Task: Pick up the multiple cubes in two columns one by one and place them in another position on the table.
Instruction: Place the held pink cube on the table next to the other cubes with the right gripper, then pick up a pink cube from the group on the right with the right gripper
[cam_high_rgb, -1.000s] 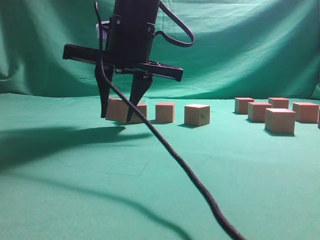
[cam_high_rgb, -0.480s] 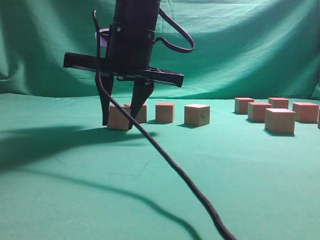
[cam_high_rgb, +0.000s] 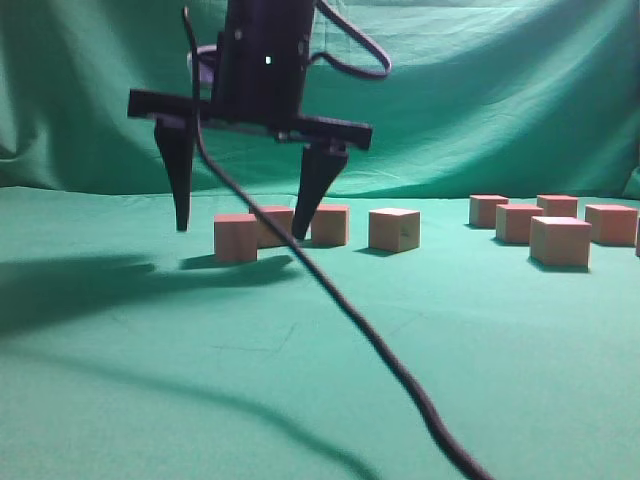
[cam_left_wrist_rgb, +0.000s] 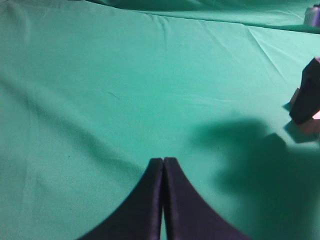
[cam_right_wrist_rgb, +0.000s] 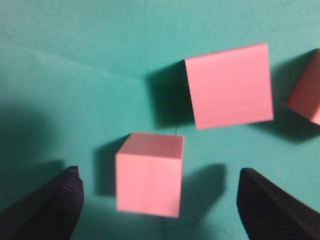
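My right gripper (cam_high_rgb: 240, 232) has reached to the left side of the table (cam_high_rgb: 150, 400) and hangs open, its fingers (cam_high_rgb: 180, 180) standing wide on either side of a salmon cube (cam_high_rgb: 236, 238). That cube rests on the cloth and touches neither finger. In the right wrist view the same cube (cam_right_wrist_rgb: 150, 175) lies between the open right gripper (cam_right_wrist_rgb: 159, 175), with two more cubes (cam_right_wrist_rgb: 230, 85) behind it. A row of three cubes (cam_high_rgb: 330, 224) stands just behind. Several more cubes (cam_high_rgb: 560, 241) are grouped at the far right. My left gripper (cam_left_wrist_rgb: 163, 161) is shut and empty above bare cloth.
A black cable (cam_high_rgb: 350, 320) trails from the right arm across the front of the table. The green cloth backdrop (cam_high_rgb: 500, 100) hangs behind. In the left wrist view one dark finger (cam_left_wrist_rgb: 305, 97) of the right gripper shows at the right edge.
The right gripper set the cube down on the cloth, then opened wide and let it go. The cube now stands free just in front of the row.
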